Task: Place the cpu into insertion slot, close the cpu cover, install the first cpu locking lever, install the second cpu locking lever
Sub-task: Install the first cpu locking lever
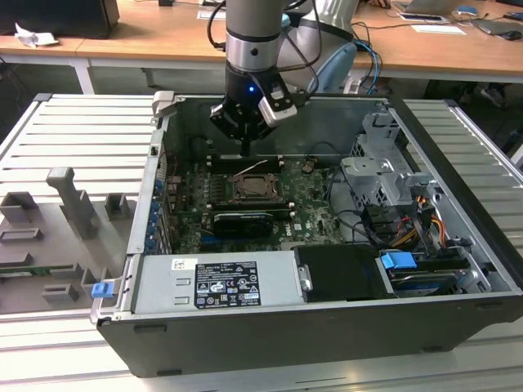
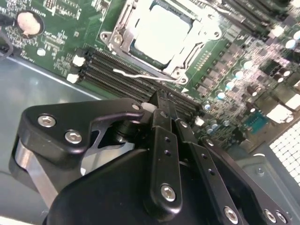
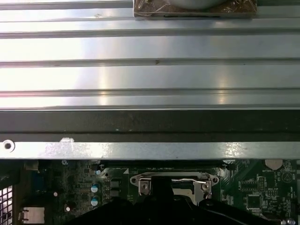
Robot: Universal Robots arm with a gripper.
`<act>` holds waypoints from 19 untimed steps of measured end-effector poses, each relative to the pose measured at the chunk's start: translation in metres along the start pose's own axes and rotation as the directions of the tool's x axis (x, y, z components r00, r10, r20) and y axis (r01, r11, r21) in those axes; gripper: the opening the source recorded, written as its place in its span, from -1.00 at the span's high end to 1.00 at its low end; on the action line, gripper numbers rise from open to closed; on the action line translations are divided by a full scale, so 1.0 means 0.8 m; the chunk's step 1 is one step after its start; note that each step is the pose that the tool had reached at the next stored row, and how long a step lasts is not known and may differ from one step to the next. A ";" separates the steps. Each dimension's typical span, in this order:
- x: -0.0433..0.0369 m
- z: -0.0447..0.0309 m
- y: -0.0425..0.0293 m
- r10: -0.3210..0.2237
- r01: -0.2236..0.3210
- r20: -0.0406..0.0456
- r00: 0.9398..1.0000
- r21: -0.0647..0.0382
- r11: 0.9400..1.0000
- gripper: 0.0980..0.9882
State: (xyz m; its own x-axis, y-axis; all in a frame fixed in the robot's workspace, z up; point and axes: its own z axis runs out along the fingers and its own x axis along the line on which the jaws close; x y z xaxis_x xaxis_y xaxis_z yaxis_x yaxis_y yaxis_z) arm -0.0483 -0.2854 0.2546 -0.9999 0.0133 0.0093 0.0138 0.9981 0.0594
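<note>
Just ahead of our pincer (image 2: 159, 101) — clenched tight, nothing between its tips — we see the cpu (image 2: 161, 30) seated in the insertion slot (image 2: 138, 50), the cpu cover (image 2: 123, 28) lying down over it.

The thin square silver cpu cover (image 2: 123, 23) lay flat around the dull silver-grey cpu (image 2: 161, 30) on the green circuit board (image 2: 61, 51). Just beside the cover ran a thin silver wire lever (image 2: 140, 75), then long black memory slots (image 2: 108, 65). The black gripper (image 2: 161, 101) hung over those slots, fingers (image 2: 161, 140) pressed together.
</note>
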 end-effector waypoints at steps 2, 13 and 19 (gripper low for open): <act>0.000 0.0000 -0.0020 -0.001 0.001 0.007 1.000 -0.018 1.000 0.98; -0.002 0.0131 -0.0107 -0.002 0.003 0.031 1.000 -0.035 0.999 0.98; -0.009 0.0223 -0.0094 -0.005 0.007 0.031 1.000 -0.040 0.999 0.98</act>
State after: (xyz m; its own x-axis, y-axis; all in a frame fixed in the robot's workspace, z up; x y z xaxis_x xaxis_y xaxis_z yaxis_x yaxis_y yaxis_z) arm -0.0415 -0.2919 0.2363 -0.9997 0.0097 -0.0220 0.0075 0.9950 0.0994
